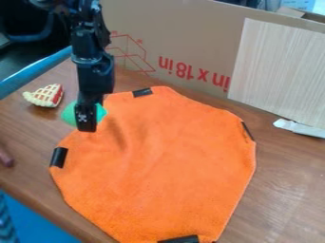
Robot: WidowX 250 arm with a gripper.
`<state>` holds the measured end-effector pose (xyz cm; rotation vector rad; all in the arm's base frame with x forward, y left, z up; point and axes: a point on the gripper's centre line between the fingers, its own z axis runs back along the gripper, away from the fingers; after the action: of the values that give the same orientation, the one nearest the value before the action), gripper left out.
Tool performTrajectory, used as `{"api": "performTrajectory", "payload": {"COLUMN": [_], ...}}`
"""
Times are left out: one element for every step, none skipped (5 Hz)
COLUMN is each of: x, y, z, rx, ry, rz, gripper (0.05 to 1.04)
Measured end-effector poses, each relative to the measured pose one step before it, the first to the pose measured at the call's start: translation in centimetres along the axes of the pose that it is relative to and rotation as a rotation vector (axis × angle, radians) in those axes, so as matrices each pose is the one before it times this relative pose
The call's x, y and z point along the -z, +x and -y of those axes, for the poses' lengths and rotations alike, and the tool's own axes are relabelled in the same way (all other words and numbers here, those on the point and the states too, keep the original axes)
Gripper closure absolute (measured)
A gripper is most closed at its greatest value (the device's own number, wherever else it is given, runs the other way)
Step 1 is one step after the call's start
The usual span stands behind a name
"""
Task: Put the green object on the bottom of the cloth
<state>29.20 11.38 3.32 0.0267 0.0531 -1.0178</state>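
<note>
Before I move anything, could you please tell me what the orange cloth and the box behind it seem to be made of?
The orange cloth looks like soft, matte fabric, possibly microfiber or fleece, judging by its fuzzy surface and shallow wrinkles. The box appears to be matte cardboard: plain brown, flat-sided, with red printing.

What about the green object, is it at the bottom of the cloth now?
No, the green object is at the gripper, by the upper-left edge of the orange cloth.
</note>
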Motion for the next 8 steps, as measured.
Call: {"api": "performTrajectory", "payload": {"x": [-0.226,-1.035,-0.198,0.757,1.224,0.694,0.903,1.914], "y": [0.464,1.145,0.792,0.823,1.462,0.995,1.309,0.535], "z": [-0.352,-2.252,-0.901,1.121,3.003,2.930,3.281,2.178], "rx": [-0.0144,-0.0528,-0.0398,-0.0205,-0.0308,-0.0185,-0.0050,0.0196], "ry": [0.0156,0.0007,-0.0405,-0.0680,-0.1065,-0.0567,0.0058,0.0238], "rz": [0.0036,0.0354,0.0204,-0.0024,0.0021,0.0014,-0.0223,-0.0298], "gripper": [0.207,0.207,0.207,0.207,0.207,0.207,0.207,0.207]}}
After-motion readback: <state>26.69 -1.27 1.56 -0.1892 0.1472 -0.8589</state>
